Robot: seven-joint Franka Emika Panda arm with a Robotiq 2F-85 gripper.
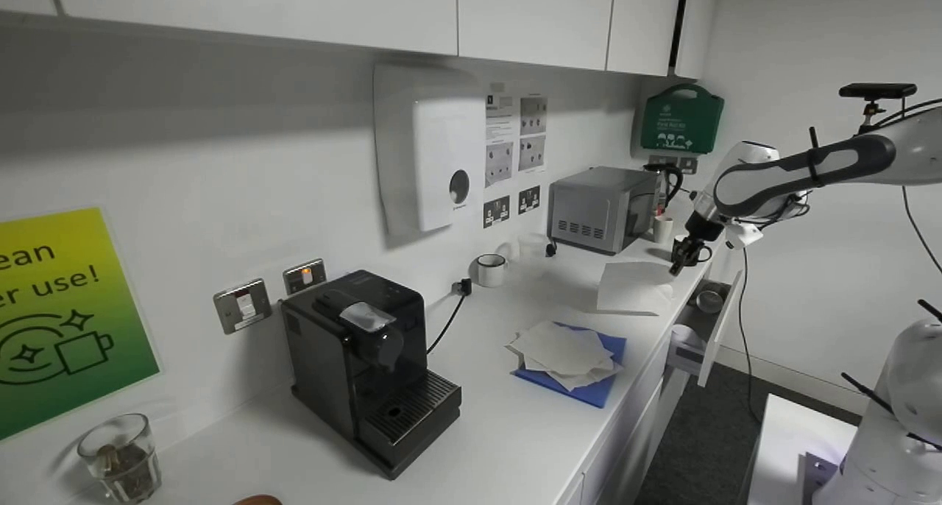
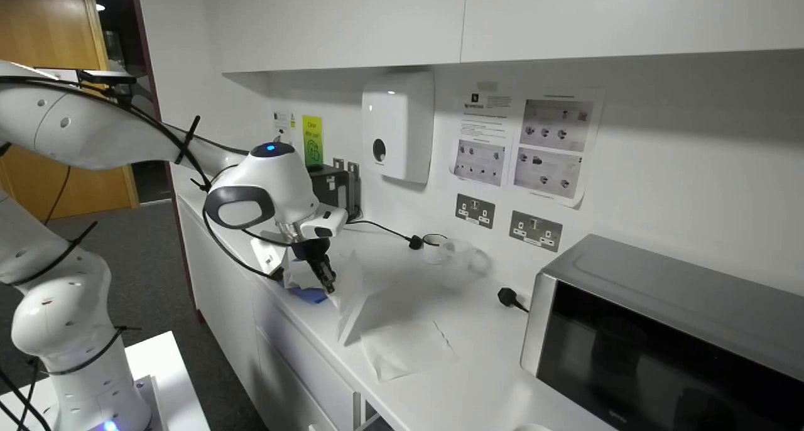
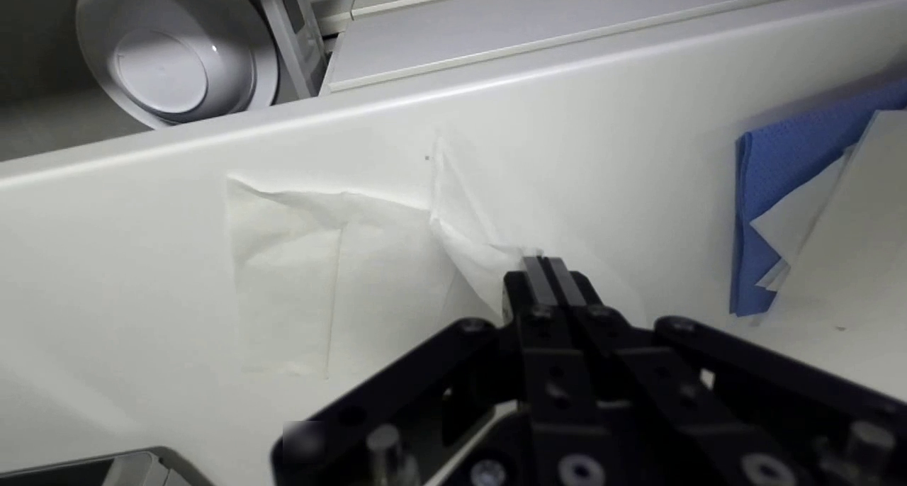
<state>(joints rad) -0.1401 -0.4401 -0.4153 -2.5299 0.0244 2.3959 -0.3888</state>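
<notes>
One pincer (image 3: 544, 261) is clamped on a white paper sheet (image 3: 393, 280)

Two dark fingers (image 3: 569, 285) press together at the raised edge of the sheet, and the wrist view shows the paper reaching right up to their tips. From there the sheet slopes down to the counter (image 2: 496, 349): in an exterior view the lifted part stands steeply, and the rest lies flat and creased near the counter's front edge.

Just past that edge, a drawer (image 1: 721, 328) is pulled out, with a pale round bowl (image 3: 163, 68) inside it. On the same counter, apart from the sheet, rests a folded blue cloth (image 3: 793, 164) with a loose pile of papers (image 1: 563, 354) spread over it. Toward the sheet's opposite side stands a grey microwave (image 1: 581, 207), seen in both exterior views.

Near the wall (image 1: 206, 159) sits a white mug (image 1: 491, 272) with a dark rim, between the microwave and a black coffee machine (image 1: 316, 343). A white dispenser (image 1: 450, 148) is fixed to the wall above the counter, and a green first-aid case (image 1: 681, 122) hangs beyond the microwave. Well apart from the pincer, past the coffee machine, stands a drinking glass (image 1: 125, 464).
</notes>
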